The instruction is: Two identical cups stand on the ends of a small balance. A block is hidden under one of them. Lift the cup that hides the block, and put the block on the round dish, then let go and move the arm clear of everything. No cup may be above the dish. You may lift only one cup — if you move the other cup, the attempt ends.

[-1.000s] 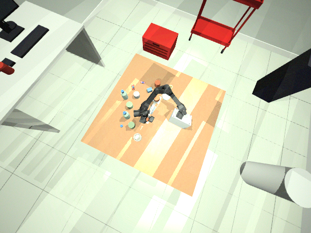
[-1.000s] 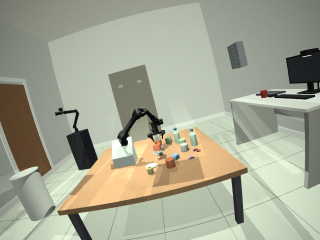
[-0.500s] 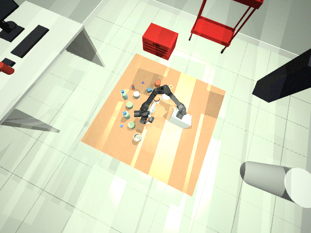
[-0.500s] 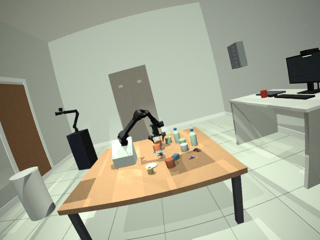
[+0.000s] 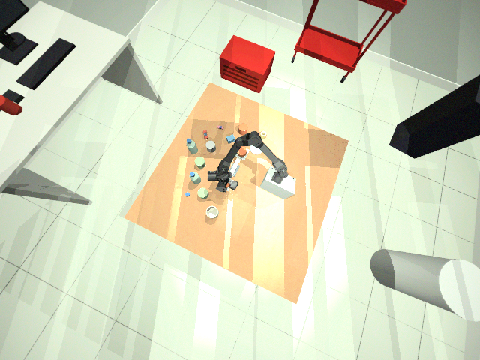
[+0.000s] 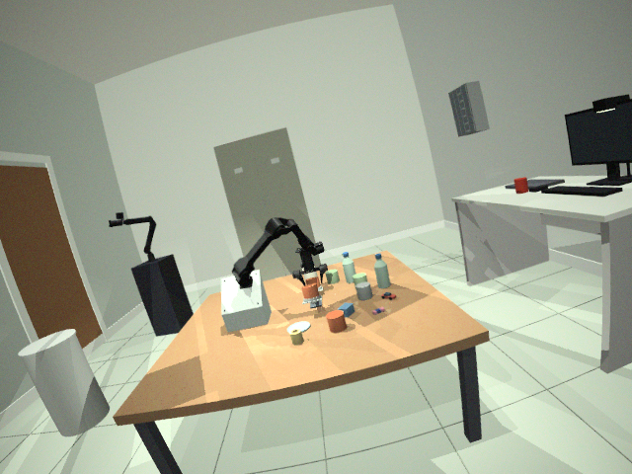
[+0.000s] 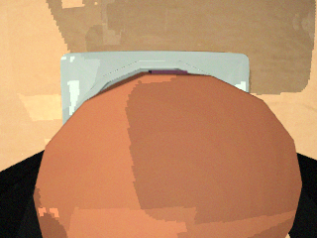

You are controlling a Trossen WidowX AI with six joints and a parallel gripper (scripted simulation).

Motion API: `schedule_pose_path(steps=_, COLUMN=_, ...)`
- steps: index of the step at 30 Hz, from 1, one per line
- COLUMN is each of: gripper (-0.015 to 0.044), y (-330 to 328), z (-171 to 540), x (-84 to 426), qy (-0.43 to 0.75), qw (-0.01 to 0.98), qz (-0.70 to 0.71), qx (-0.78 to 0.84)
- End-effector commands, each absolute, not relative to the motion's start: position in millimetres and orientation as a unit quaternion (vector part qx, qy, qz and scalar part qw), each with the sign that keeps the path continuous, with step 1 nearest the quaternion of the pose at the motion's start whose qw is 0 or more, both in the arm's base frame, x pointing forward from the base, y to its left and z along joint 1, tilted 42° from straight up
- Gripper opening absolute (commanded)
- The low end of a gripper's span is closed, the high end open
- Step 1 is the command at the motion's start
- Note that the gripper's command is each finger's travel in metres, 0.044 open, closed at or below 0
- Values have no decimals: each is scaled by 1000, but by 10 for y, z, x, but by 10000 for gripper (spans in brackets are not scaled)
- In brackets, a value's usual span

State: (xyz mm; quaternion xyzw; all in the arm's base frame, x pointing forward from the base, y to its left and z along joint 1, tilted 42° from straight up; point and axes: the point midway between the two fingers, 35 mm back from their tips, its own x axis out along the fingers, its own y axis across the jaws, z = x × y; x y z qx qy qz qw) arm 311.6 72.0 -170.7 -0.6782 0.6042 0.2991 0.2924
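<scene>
Two orange cups stand on the ends of a small white balance. My gripper is open, with its fingers on either side of the far cup. That cup fills the wrist view and stands on the balance's pale end pad. A thin purple sliver shows at its far rim. The other cup stands on the opposite end. The white round dish lies beside the balance and is partly hidden by the arm in the top view.
A loose orange cylinder, a blue cube, a yellowish cylinder, two bottles, green and grey cylinders and a white bowl stand around. The arm's white base box stands beside the balance.
</scene>
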Motion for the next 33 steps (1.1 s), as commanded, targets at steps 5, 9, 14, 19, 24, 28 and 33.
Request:
schedule_pose_path(steps=5, gripper=360, y=702, z=-1725, x=3105, qy=605, qw=288, qz=299, qx=-679)
schedule_pose_path(steps=9, gripper=333, y=702, z=-1725, x=3105, qy=605, qw=288, qz=299, qx=-679)
schedule_pose_path(steps=14, gripper=261, y=704, z=-1723, x=3105, qy=605, qw=289, qz=299, qx=-679)
schedule_pose_path(steps=19, gripper=130, y=733, z=-1697, x=3109, qy=605, qw=289, qz=299, qx=-679)
schedule_pose_path(steps=24, gripper=0, y=777, z=-1656, x=3114, qy=605, qw=289, qz=300, qx=-679)
schedule_pose_path(steps=28, gripper=0, y=813, z=-1622, x=3118, qy=604, qw=289, qz=300, qx=-679)
schedule_pose_path(steps=33, gripper=0, y=857, z=-1580, x=3120, qy=604, qw=290, qz=300, qx=-679)
